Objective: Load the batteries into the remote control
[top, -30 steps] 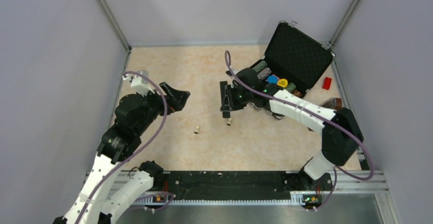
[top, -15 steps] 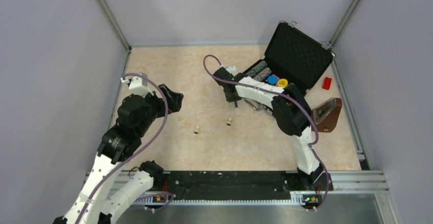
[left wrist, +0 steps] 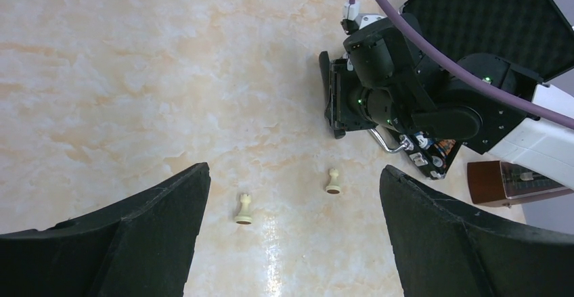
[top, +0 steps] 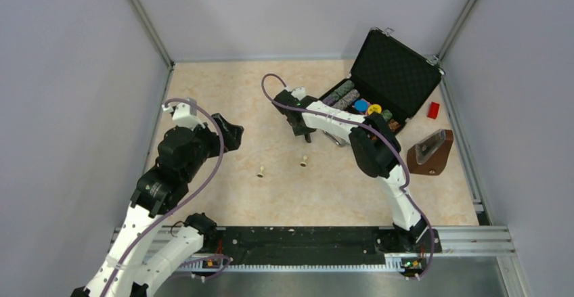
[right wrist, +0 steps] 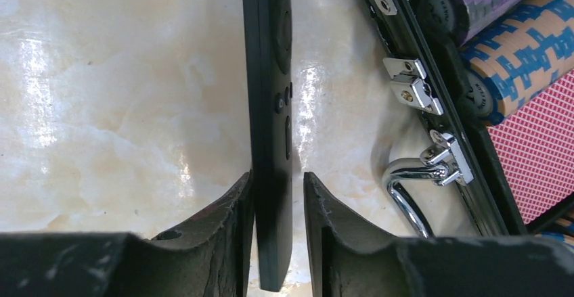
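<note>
The remote control [right wrist: 271,74] is a slim black bar that stands on its long edge between my right gripper's [right wrist: 276,175] fingers, buttons facing right. The left finger touches it and a thin gap shows at the right finger. In the top view this gripper [top: 298,118] hangs over the table's middle back, just left of the chip case. It also shows in the left wrist view [left wrist: 338,101], with the remote [left wrist: 329,97] on its left side. My left gripper [top: 233,131] is wide open and empty above the left of the table [left wrist: 294,170]. No batteries or back cover are in view.
Two beige pegs [top: 260,172] [top: 304,162] stand on the table near the middle. The open black chip case [top: 396,74] lies at the back right, its metal handle [right wrist: 406,189] close beside the remote. A brown box [top: 428,153] and a red block [top: 433,110] are at the right.
My right gripper has carried the remote from above the right peg down, to beside the chip case. The brown box is uncovered at the right. My left gripper barely moved.
</note>
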Tool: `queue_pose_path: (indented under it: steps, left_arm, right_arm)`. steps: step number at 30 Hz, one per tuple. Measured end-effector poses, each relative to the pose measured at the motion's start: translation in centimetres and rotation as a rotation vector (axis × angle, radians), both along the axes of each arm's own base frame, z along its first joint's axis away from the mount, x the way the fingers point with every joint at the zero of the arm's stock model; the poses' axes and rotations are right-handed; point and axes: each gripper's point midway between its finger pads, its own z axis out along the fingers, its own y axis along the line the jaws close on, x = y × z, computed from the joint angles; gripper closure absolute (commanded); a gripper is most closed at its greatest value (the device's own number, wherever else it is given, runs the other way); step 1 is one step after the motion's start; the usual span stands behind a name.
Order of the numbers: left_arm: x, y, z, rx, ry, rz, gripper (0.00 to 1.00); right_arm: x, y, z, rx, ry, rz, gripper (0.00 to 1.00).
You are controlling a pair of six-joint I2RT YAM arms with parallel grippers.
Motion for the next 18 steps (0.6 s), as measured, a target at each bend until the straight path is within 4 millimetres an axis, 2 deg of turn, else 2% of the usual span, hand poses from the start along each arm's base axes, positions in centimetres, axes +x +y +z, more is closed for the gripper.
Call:
queue_pose_path:
  steps: [8, 13, 15, 18]
  left_arm:
    - [-0.3, 0.2, -0.7, 0.007, 0.012, 0.004, 0.01]
    - [-0.6, 0.6, -0.9, 0.016, 0.021, 0.015, 0.01]
    - [-0.8, 0.4, -1.0, 0.024, 0.021, -0.007, 0.01]
    - [-1.4, -0.4, -0.6, 0.029, 0.003, -0.075, 0.01]
  right_arm:
    - [-0.6, 0.8, -0.3, 0.041, 0.025, -0.001, 0.6]
    - [-1.4, 1.5, -0.1, 0.098, 0.048, 0.003, 0.38]
    - [-2.0, 1.5, 0.3, 0.128, 0.053, 0.012, 0.34]
    - [-3.5, 1.1, 2.1, 0.19, 0.05, 0.03, 0.29]
